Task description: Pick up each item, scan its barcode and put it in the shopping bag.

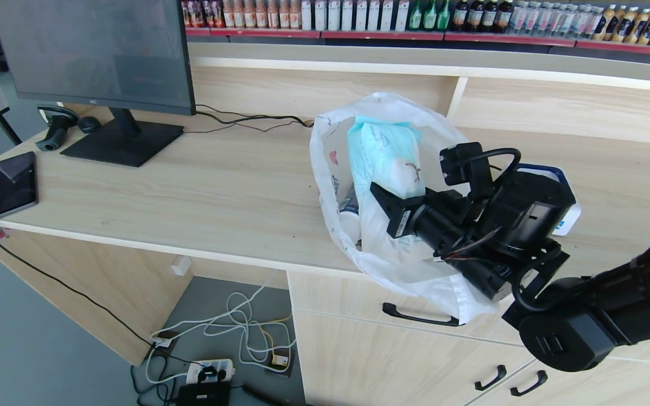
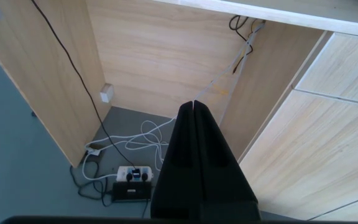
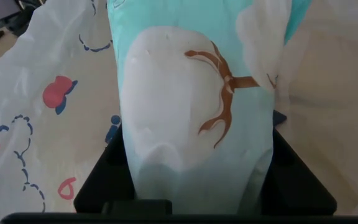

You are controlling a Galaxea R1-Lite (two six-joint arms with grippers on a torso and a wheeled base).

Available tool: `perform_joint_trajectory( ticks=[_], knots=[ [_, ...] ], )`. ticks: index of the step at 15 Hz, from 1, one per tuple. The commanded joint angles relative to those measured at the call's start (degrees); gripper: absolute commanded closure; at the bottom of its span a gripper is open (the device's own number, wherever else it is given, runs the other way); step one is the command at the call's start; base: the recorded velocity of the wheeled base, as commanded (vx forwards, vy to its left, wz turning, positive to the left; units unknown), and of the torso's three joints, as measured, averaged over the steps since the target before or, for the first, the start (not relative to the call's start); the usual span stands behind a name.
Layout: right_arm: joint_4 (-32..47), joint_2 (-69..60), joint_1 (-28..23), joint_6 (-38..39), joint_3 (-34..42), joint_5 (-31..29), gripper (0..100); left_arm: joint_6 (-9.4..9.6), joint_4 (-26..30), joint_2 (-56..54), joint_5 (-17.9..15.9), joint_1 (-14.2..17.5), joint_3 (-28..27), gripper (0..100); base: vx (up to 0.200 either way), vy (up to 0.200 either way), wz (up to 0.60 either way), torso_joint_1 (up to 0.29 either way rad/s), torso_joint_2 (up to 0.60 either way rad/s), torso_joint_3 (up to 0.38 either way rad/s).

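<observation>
Step in hand, by my read: bagging. Right gripper (image 1: 394,194) was at the mouth of the shopping bag (image 1: 325,163), fingers (image 3: 98,180) part-closed on the teal-and-white soft pack (image 1: 384,152), one either side of its lower end. Pack stood roughly upright inside the bag, top toward 12 o'clock. Bag sat on the counter (image 1: 189,192), about 4 o'clock from the monitor (image 1: 93,51), its lower part drooping over the front edge.

Next move likely calls for letting go and backing out toward 5 o'clock without snagging the thin plastic. A caught finger could drag the bag off the edge.

Left gripper (image 2: 194,106) hung above counter level, fingers pressed together, nothing held.

Unclear:
- No barcode visible on the pack, so couldn't confirm it was scanned.
- Whether the pack's base rested on anything was hidden by the wrist.
- White-and-blue box (image 1: 565,217) at 3 o'clock of the bag was mostly behind the arm.
- Pale item (image 1: 350,217) low in the bag couldn't be identified.
- Dark handheld (image 1: 57,132) at 9 o'clock of the monitor base was probably the scanner.
</observation>
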Motion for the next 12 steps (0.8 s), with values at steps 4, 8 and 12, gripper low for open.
perform_joint_trajectory(
  ticks=[4, 8, 12],
  knots=[
    [2.12, 1.85, -2.57, 0.61, -1.64, 0.45, 100, -0.04, 0.0, 0.0, 0.01, 0.01, 0.01, 100, 0.0, 0.0, 0.0, 0.0, 0.0, 0.0],
    [2.12, 3.17, -3.36, 0.96, -3.04, 0.28, 100, -0.04, 0.0, 0.0, 0.01, 0.01, 0.01, 100, 0.0, 0.0, 0.0, 0.0, 0.0, 0.0],
    [2.03, 3.52, -3.54, 1.49, -2.34, 0.28, 0, -0.04, 0.0, 0.0, 0.01, 0.01, 0.01, 100, 0.0, 0.0, 0.0, 0.0, 0.0, 0.0]
  ],
)
